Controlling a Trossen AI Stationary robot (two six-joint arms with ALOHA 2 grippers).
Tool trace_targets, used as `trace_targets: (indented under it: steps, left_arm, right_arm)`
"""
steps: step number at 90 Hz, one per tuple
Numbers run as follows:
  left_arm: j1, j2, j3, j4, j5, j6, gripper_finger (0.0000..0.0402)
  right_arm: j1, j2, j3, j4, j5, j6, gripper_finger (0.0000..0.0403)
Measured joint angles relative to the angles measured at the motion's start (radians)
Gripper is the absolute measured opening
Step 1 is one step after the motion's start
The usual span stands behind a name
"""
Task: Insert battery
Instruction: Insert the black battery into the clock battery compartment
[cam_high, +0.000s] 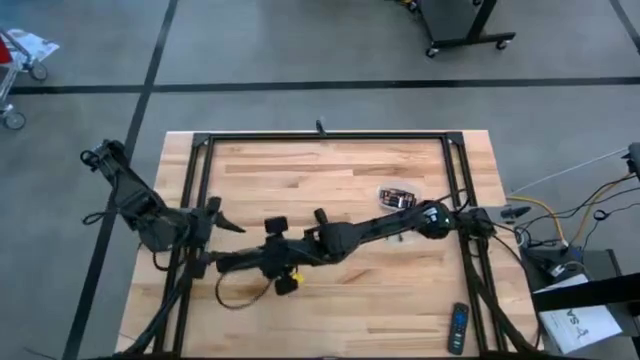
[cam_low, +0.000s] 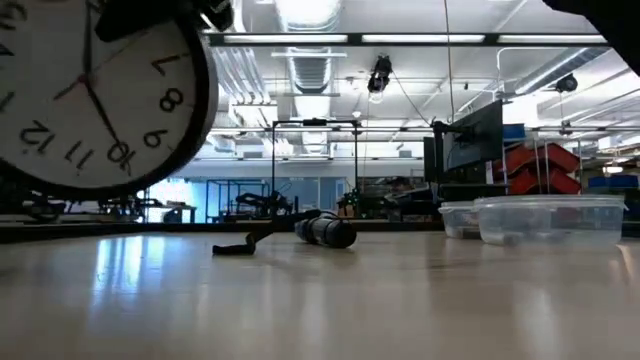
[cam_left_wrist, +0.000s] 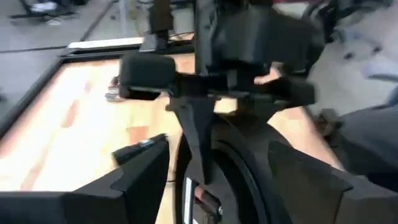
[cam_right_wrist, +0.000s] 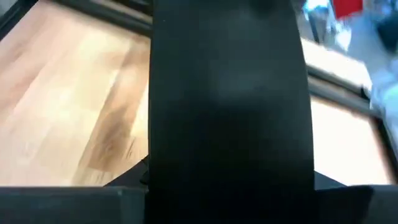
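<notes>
A round black-rimmed wall clock (cam_low: 90, 90) hangs clear above the table, upright, its white face toward the near edge with the 12 low. From above it shows edge-on (cam_high: 245, 262) between the two arms. My left gripper (cam_high: 212, 248) reaches it from the table's left and my right gripper (cam_high: 285, 255) from the right. In the left wrist view the right gripper (cam_left_wrist: 217, 99) sits over the clock's rim (cam_left_wrist: 217, 171). In the right wrist view the clock (cam_right_wrist: 227, 106) fills the middle as a black band. The battery is in view in the compartment on the clock's back. My left gripper has the clock's rim (cam_left_wrist: 214, 180) between its two fingers (cam_left_wrist: 143, 174), one on the face side and one on the back, coming level from the table's left. The clock is lifted clear and stands upright. My right gripper straddles the rim (cam_low: 205, 40) at the clock's right side, coming from the table's right. The clock itself hides where the pads meet it.
A clear plastic box (cam_high: 398, 197) stands at the back right of the table and also shows in the low view (cam_low: 550, 220). A remote (cam_high: 457, 328) lies near the front right corner. A dark cylinder (cam_low: 325, 232) lies far back. A black frame rail (cam_high: 320, 137) runs around the tabletop.
</notes>
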Motion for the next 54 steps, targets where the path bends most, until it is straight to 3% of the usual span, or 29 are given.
trace_targets:
  steps: [20,31,54]
  left_arm:
    - [0.0,-0.035,0.001,0.042,-0.177,0.198,0.0249]
    - [0.0,-0.03,0.001,0.047,-0.183,0.246,0.0236]
    - [0.0,0.04,0.001,0.002,-0.18,0.202,0.0209]
  right_arm:
    - [-0.065,0.003,-0.001,-0.004,-0.153,0.331,0.0132]
    - [-0.121,0.011,-0.001,-0.01,-0.227,0.518,0.014]
    - [-0.228,0.035,-0.001,0.034,-0.346,0.697,0.0131]
